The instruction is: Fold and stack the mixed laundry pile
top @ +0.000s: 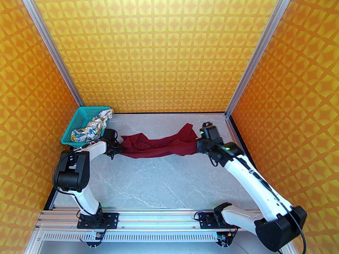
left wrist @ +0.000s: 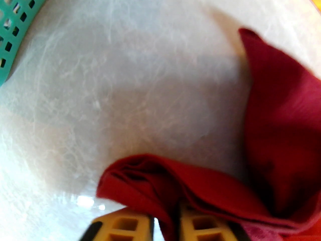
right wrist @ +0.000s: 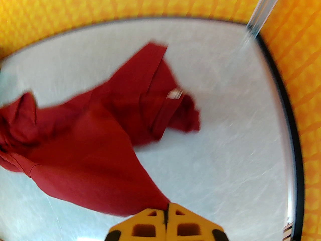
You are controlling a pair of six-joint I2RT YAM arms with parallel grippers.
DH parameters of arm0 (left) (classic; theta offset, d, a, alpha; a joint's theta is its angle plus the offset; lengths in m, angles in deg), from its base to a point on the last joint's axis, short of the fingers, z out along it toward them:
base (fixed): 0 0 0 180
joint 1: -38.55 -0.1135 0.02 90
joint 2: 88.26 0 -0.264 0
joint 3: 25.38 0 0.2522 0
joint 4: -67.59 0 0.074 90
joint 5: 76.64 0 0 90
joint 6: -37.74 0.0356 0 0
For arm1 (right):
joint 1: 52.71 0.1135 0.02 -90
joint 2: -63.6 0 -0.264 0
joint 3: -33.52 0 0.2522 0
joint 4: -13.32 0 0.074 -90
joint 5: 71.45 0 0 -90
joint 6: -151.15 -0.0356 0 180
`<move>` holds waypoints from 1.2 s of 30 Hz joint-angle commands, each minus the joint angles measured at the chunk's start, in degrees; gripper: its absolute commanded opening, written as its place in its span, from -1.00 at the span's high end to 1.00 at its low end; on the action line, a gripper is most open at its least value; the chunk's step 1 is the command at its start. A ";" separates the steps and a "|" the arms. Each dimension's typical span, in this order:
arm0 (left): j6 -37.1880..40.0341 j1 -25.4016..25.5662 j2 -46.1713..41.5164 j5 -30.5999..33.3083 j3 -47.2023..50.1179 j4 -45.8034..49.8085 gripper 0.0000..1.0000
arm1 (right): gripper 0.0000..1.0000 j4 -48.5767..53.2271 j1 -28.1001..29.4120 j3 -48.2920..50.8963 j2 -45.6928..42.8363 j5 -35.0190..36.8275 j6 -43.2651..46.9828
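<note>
The dark red T-shirt (top: 159,145) is held slack between both arms over the back of the table. My left gripper (top: 117,148) is shut on its left end, and in the left wrist view red folds (left wrist: 175,182) are pinched between the yellow fingers (left wrist: 195,225). My right gripper (top: 197,144) is shut on the right end; the right wrist view shows the cloth (right wrist: 95,139) drawn into the closed yellow fingertips (right wrist: 155,222). The white printed garment (top: 91,130) lies crumpled in the teal basket (top: 79,118).
The basket stands in the back left corner, close to my left gripper, with its wall (left wrist: 12,26) at the left wrist view's edge. Patterned orange walls and metal posts (top: 241,89) enclose the grey marble table (top: 159,178). A black edge (right wrist: 288,114) borders the table's right side.
</note>
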 commanded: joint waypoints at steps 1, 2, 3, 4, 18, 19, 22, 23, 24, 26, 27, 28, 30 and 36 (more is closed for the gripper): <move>-3.58 0.12 -7.81 -0.57 1.88 -4.17 1.00 | 1.00 2.17 -0.59 -4.17 -3.06 3.36 0.81; -3.85 0.28 -10.24 -0.50 2.53 -4.53 1.00 | 1.00 2.62 -0.60 -4.92 -3.35 3.32 0.55; -4.04 0.28 -13.27 -0.50 3.50 -5.26 1.00 | 1.00 2.99 -0.61 -5.80 -3.65 3.22 0.34; -4.06 0.30 -16.34 -0.54 4.34 -5.63 1.00 | 1.00 3.30 -0.50 -6.71 -4.07 3.22 0.08; 1.55 3.73 -45.80 -0.15 0.85 9.37 1.00 | 1.00 7.15 -0.61 -12.37 -9.95 4.31 0.49; 2.68 4.30 -48.60 -0.19 0.06 10.15 1.00 | 1.00 7.77 -0.54 -13.26 -11.05 4.56 0.58; 5.26 5.82 -55.52 -0.17 -3.55 12.12 1.00 | 1.00 9.52 -0.54 -16.90 -14.09 5.39 1.01; 5.68 6.00 -57.00 -0.18 -4.90 12.60 1.00 | 1.00 10.03 -0.62 -18.18 -14.71 5.75 1.09; 6.12 6.06 -58.29 -0.22 -6.57 13.11 1.00 | 1.00 10.86 -0.56 -19.75 -15.14 6.10 1.02; 6.43 6.08 -58.76 -0.08 -9.65 14.13 1.00 | 1.00 11.76 -0.59 -22.20 -14.98 6.42 0.68; 6.31 6.10 -57.82 0.05 -11.32 15.09 1.00 | 1.00 11.77 -0.54 -23.05 -14.31 6.27 0.51; 6.04 6.14 -56.47 0.12 -12.56 15.70 1.00 | 1.00 11.49 -0.55 -23.60 -13.35 5.87 0.18; 4.88 6.11 -51.77 1.28 -15.43 16.15 1.00 | 1.00 9.63 -0.59 -24.79 -9.73 2.72 -0.60; 2.88 4.72 -33.83 3.22 -26.10 5.96 1.00 | 1.00 2.23 -3.05 -36.48 8.49 -3.68 1.06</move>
